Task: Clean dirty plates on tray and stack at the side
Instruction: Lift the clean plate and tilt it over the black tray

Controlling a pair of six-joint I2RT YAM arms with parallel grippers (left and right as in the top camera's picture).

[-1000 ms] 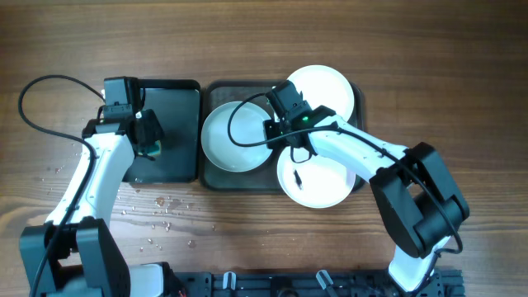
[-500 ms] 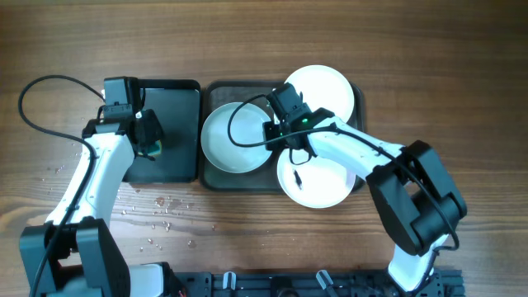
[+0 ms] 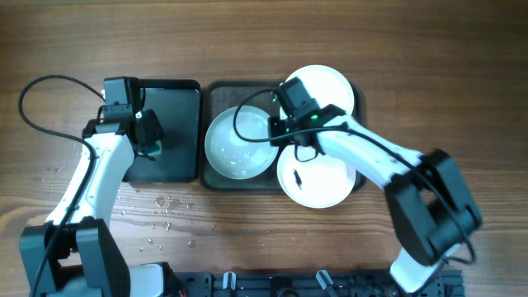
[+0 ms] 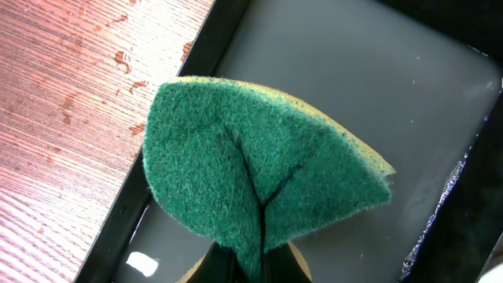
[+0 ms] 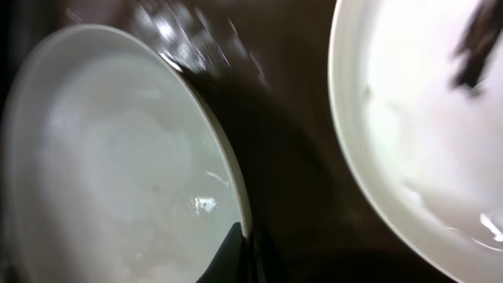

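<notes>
Three white plates lie in the dark grey-green tray (image 3: pixel 224 92). My right gripper (image 3: pixel 276 134) is shut on the right rim of the left plate (image 3: pixel 238 144), which looks clean; in the right wrist view the jaws (image 5: pixel 250 245) pinch that rim (image 5: pixel 236 189). The front right plate (image 3: pixel 322 181) has a dark smudge (image 3: pixel 297 176). The back right plate (image 3: pixel 326 91) also has a dark smudge and shows in the right wrist view. My left gripper (image 3: pixel 148 138) is shut on a folded green sponge (image 4: pixel 251 169) over the black tray (image 3: pixel 173 124).
Water drops (image 3: pixel 161 210) lie on the wooden table in front of the black tray. The black tray's wet floor (image 4: pixel 377 86) shows under the sponge, with wet wood (image 4: pixel 63 94) at its left. Both trays stand side by side.
My right gripper has shifted the left plate a little to the right and toward the front, and the right arm's elbow has swung right. The left arm has not moved.
</notes>
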